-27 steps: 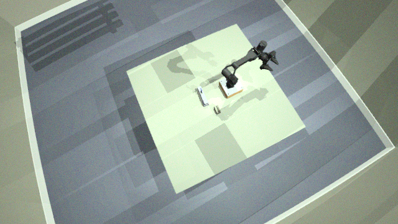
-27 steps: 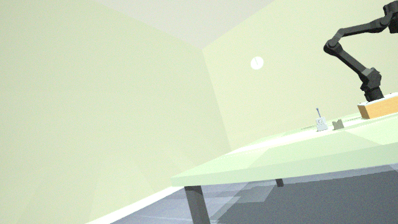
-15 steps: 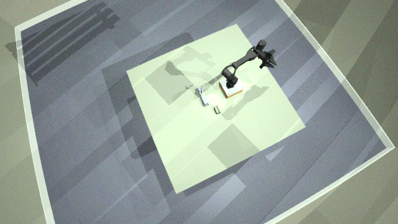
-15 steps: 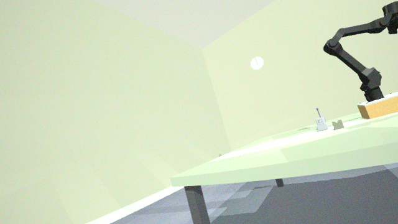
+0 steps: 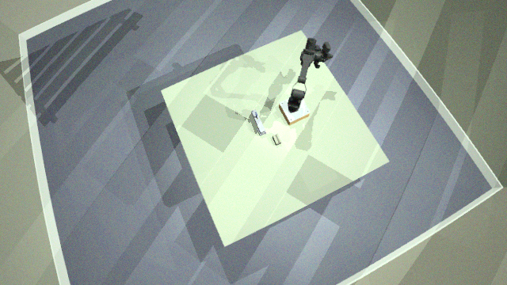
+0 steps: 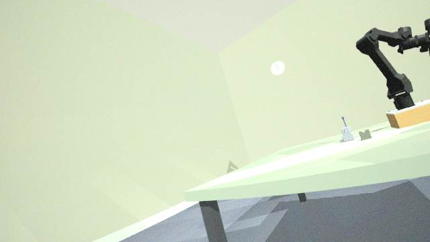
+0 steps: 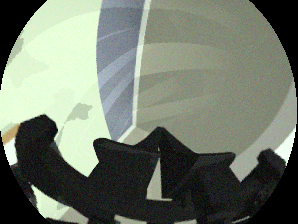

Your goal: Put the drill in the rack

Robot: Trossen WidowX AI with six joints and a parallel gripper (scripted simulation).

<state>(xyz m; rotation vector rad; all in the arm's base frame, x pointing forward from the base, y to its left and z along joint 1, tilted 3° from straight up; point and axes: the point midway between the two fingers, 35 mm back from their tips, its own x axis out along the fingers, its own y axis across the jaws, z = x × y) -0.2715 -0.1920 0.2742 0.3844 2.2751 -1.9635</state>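
Note:
My gripper point(image 7: 159, 129) point(image 5: 329, 56) is shut and empty, its fingertips meeting in the wrist view. It is high up, beyond the base from the work pieces. In the exterior view its fingers are outside the right edge. A long pale grey holder point(image 5: 259, 124) point(image 6: 347, 134) stands on the table, with a round socket on its end face. A thin bluish key or lever point(image 6: 344, 122) sticks up from it. The small grey-brown notched rack point(image 5: 276, 139) point(image 6: 365, 135) stands beside the holder. The drill cannot be told apart from the holder at this size.
The arm's base block point(image 5: 291, 115) point(image 6: 411, 117), white-topped with orange sides, stands close to the rack and holder. The pale green square table point(image 5: 245, 190) point(image 6: 269, 188) ends in open edges all round. A round white disc point(image 6: 277, 68) is on the wall.

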